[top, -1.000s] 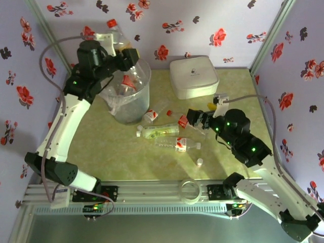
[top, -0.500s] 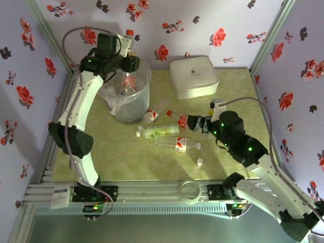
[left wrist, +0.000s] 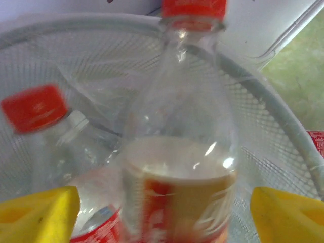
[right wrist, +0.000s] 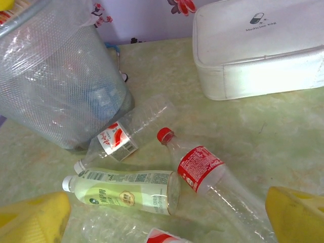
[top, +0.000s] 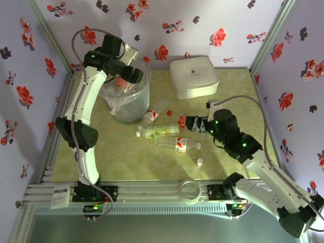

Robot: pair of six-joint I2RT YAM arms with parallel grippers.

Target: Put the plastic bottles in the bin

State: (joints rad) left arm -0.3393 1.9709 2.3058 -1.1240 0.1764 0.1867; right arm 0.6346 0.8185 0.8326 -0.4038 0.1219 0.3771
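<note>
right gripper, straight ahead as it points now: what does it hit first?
Likely the red-label bottle, lying on the table just ahead of the right gripper; depth is unclear.

Left wrist view: near bottle (left wrist: 179, 167) blurring, base running below bottom edge, cap (left wrist: 193, 8) clipping at top. Second bottle (left wrist: 55, 152) behind it smearing, label half hiding. Left gripper (left wrist: 164, 215) fingertips (left wrist: 40, 215) running off bottom edge. Right wrist view: bin (right wrist: 61, 86) spilling past top and left edges; white box (right wrist: 263, 50) running off right edge; crumpled bottle (right wrist: 162, 236) showing just sliver at bottom.
</note>
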